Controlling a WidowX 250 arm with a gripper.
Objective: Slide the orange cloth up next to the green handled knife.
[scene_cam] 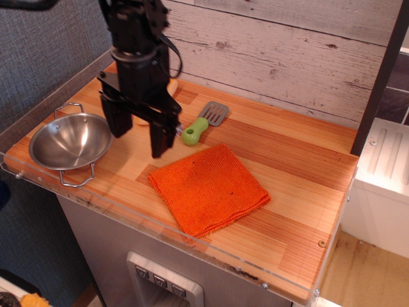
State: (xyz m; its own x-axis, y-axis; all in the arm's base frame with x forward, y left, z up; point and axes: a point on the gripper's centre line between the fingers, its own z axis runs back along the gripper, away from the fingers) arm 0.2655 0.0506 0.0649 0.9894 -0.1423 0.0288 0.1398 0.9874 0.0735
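Observation:
The orange cloth (pixel 209 187) lies flat on the wooden counter, near the front middle. The green handled knife (pixel 203 124) lies just behind it, its green handle toward the cloth and its grey slotted blade toward the wall. A narrow strip of bare wood separates them. My black gripper (pixel 140 139) hangs open above the counter, left of the cloth's left corner and left of the knife, between the knife and the steel bowl. Its two fingers point down and hold nothing.
A steel bowl (pixel 70 141) with wire handles sits at the left end of the counter. A bread roll (pixel 171 85) lies behind my arm, mostly hidden. A clear plastic lip (pixel 192 238) runs along the counter's front edge. A whitewashed plank wall (pixel 275 51) backs the counter.

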